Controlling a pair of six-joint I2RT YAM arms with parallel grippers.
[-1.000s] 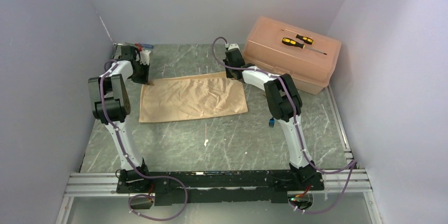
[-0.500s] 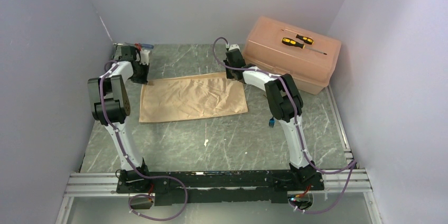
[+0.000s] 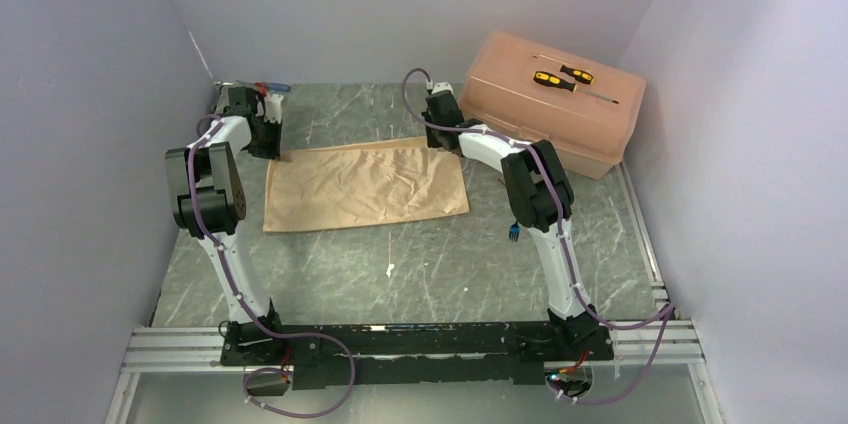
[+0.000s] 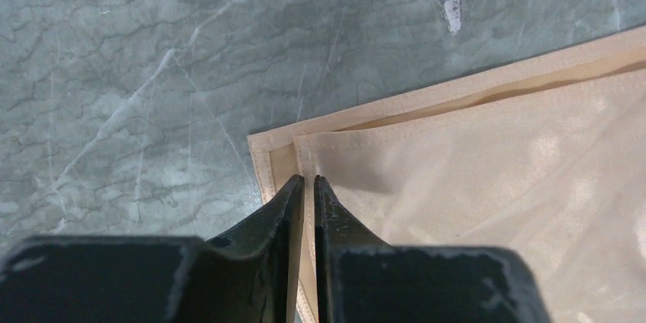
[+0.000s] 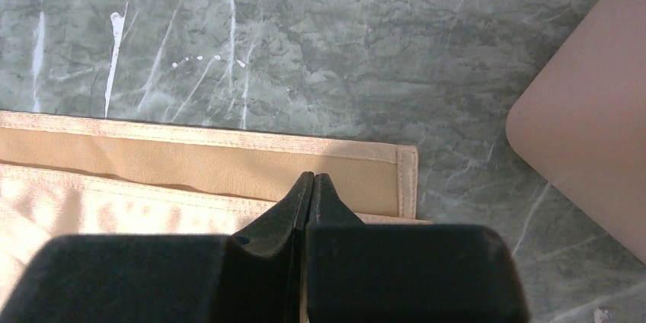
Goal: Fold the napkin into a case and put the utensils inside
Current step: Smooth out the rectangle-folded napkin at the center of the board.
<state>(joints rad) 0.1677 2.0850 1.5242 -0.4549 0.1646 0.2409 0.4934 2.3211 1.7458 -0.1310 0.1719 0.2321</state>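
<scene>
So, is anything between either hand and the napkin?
Nothing visible. Both hands are at far corners of the napkin, the left hand's jaws slightly open at the top layer's hem, and the right hand, jaws shut, sits at that layer's edge. The pink box stands apart, to the right.

Peach-orange napkin [image 3: 365, 187] folded in half, lying flat on a grey marbled table [image 3: 450, 264]
The slightly shiny cloth forms a wide rectangle, long sides running left to right, its surface lightly creased. The upper layer sits a little short of the far edge, leaving a narrow strip of the lower layer and its stitched hem showing. A small blue piece [image 3: 513, 232] lies just off the near right corner, too small to identify
</scene>
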